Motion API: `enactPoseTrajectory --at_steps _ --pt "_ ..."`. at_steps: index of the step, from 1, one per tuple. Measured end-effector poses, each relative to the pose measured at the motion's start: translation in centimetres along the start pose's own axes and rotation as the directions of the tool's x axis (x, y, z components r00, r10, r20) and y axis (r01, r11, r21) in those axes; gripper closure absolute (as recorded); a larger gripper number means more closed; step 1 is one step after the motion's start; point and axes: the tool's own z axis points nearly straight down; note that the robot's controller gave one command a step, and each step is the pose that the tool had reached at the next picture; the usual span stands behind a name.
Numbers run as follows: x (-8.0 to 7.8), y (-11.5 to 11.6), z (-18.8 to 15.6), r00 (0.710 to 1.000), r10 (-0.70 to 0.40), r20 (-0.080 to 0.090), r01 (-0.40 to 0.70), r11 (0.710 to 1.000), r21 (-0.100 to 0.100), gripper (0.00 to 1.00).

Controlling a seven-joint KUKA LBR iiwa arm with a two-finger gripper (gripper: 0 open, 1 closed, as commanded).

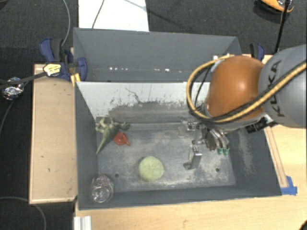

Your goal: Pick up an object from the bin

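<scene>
Your tool (pixel 194 158) hung over bare floor of the bin (pixel 86 143), right of the green disc (pixel 151 168).
You could not tell how far it was open; closing there, apart from the disc, risked catching nothing.

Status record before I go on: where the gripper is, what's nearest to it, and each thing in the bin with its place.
gripper: low over bare floor, right of the bin's middle
bin: grey metal
nearest thing: pale green round pad, left of the gripper, apart from it
green leafy toy: far left, by the back wall
small red thing: right beside the leafy toy
clear round thing: lower-left corner
</scene>
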Motion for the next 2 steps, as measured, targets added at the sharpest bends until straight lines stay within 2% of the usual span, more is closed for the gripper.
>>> enactPoseTrajectory --at_steps 1,2 --pt "-0.1 0.0 -0.4 1.0 0.001 0.008 -0.001 1.0 0.0 0.0" --pt "-0.2 3.3 3.4 0.999 -0.034 0.014 0.034 0.999 0.001 0.0"
